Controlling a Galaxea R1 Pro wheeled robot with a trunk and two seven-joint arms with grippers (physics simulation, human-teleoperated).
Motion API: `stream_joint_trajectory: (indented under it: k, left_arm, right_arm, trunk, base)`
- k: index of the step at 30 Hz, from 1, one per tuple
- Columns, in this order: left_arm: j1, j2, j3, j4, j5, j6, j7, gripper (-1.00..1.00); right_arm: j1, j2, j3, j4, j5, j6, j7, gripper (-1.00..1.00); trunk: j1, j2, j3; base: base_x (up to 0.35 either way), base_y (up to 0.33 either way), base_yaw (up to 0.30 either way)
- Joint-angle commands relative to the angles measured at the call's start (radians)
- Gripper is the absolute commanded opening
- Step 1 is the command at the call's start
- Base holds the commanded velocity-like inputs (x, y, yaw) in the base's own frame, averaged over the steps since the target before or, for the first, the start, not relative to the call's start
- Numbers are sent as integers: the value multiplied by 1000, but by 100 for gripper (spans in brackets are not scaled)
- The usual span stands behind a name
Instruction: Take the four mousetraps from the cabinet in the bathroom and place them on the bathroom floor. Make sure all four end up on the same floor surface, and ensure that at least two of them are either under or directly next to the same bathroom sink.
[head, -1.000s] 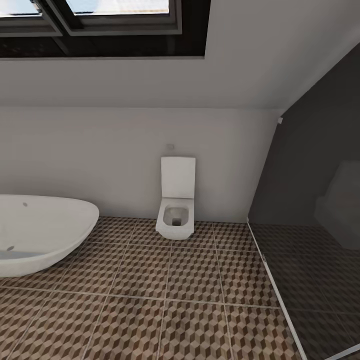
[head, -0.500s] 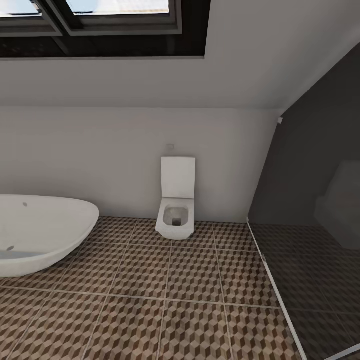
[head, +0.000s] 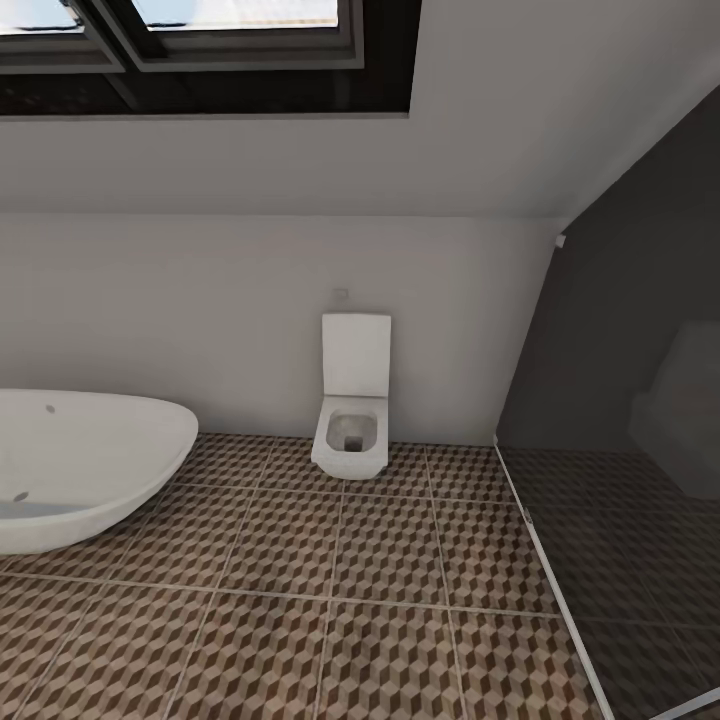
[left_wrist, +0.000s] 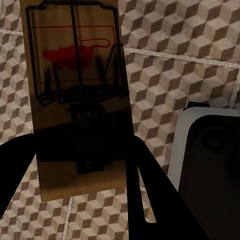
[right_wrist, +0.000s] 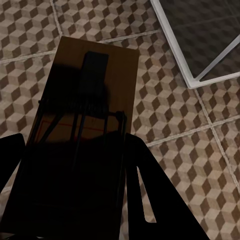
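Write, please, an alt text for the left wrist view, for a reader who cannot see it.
A tan wooden mousetrap with dark wire frame and a red mark is held between the dark fingers of the left gripper, above the cube-patterned bathroom floor. A white-edged dark object lies beside it; what it is cannot be told.

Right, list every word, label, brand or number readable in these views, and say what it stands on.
None can be read.
Mousetrap in the left gripper: red shape and red lines on the board, no legible letters.
Mousetrap in the right gripper: faint red lines in shadow, no text.
Toilet, bathtub, floor tiles: unmarked.
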Motion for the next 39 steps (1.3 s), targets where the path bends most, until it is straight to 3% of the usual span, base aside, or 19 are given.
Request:
stream_joint_trajectory:
  k: [1,39]
  left_arm:
    - [-1,-1,-7,3,-2,-3,6,-100]
    - [-1,-1,-7,3,-2,-3,6,-100]
  right_arm:
    - [-1,0,9,0,-2,-1,-9,-100]
    - [-1,0,9,0,-2,-1,-9,-100]
  trunk:
    - [1,-2,-2]
    - [1,-2,-2]
  base:
    - [0,0,0]
    - [0,0,0]
